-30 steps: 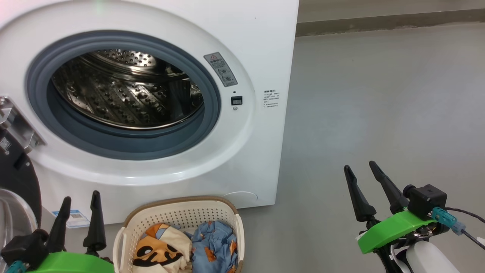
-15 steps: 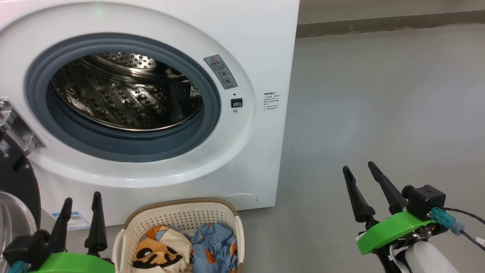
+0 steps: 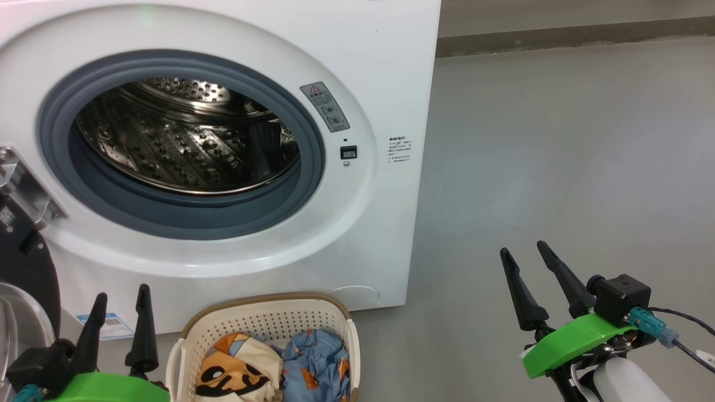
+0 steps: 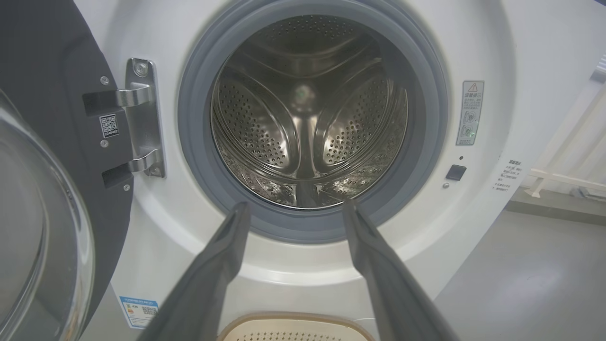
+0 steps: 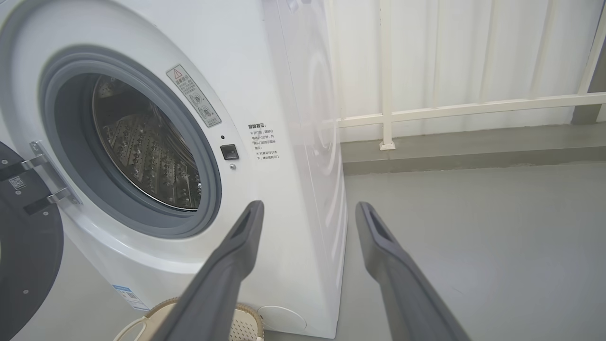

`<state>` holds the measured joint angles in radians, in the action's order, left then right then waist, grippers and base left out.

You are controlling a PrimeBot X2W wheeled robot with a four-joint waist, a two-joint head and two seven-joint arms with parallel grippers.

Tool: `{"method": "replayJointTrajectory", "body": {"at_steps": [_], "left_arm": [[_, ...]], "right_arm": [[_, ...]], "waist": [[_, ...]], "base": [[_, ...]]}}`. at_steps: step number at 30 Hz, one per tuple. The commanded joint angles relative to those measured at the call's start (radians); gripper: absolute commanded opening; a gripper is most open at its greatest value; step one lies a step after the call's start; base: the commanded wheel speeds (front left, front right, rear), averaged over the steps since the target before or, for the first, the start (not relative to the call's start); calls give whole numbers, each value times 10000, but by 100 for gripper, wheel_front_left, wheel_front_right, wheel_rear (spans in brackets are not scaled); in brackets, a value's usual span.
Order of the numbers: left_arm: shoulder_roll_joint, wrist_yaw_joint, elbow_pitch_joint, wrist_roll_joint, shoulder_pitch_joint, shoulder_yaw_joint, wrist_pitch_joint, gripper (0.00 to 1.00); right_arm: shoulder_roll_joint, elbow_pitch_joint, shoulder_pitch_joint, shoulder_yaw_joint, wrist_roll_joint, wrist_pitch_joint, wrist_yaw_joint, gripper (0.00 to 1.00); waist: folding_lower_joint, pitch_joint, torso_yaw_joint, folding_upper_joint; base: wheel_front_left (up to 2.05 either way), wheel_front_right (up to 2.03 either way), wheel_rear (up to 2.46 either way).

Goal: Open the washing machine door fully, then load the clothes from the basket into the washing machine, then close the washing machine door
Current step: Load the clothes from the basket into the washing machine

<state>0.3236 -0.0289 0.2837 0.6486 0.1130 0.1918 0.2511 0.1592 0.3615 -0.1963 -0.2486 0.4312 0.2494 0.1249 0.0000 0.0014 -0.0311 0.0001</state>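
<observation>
Since a second ago my right gripper [image 3: 522,248] has eased slightly leftward, toward the big white front-loading washing machine [image 3: 385,67]. The whole head view has also tilted up a little (that is the camera, not the machine). This gripper's two long dark fingers are spread apart with nothing between them, over the bare grey floor [image 3: 558,167] well to the right of the machine. Through its wrist camera I look past the machine's right front edge.

My left gripper [image 3: 123,291] is likewise spread and empty. It sits at the lower left of the head view, just left of the small cream perforated plastic basket [image 3: 262,300] with the brown woven-look rim. In the left wrist view its fingers frame the lower lip of the steel perforated drum [image 4: 303,109].

The large round glossy black washing machine door [image 3: 25,268] stands swung out to the left of the opening. It hangs on its metal hinge [image 3: 22,187], beside the left edge of the grey rubber seal [image 3: 315,162]. Its clear glass bowl [image 3: 22,329] bulges at the lower left.

The basket stands on the floor close to the foot of the machine's front, below the opening (touching or not, I cannot tell). The clothes [image 3: 262,363] lie in it. The cream garment with orange and black print [image 3: 234,371] fills the left half. The light blue garment with small orange figures [image 3: 315,363] fills the right half, and the two touch. A blue energy sticker [image 3: 114,324] at the machine's lower left corner shows between the left gripper's fingers.
</observation>
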Motion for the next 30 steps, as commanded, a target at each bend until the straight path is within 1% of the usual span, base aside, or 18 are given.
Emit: {"method": "replayJointTrajectory", "body": {"at_steps": [1,19,26,30], "left_arm": [[310,-79,-153,6,267,-340,105,100],[395,-121,-185,71,280,-279,93,100],[387,-93,-121,104,341,-204,79,100],[398,-6,-20,123,468,-138,66,100]], "right_arm": [[79,-197,-310,-165,-18,124,58,100],[57,-180,-287,-102,-17,124,58,100],[-17,-144,-330,-36,-55,124,58,100],[-85,-110,-381,12,-104,124,58,100]], "waist": [[0,-9,-9,-1],[0,109,-93,-1],[0,400,-149,-1],[0,683,-194,-1]], "base": [[0,0,0],[0,0,0],[0,0,0],[0,0,0]]}}
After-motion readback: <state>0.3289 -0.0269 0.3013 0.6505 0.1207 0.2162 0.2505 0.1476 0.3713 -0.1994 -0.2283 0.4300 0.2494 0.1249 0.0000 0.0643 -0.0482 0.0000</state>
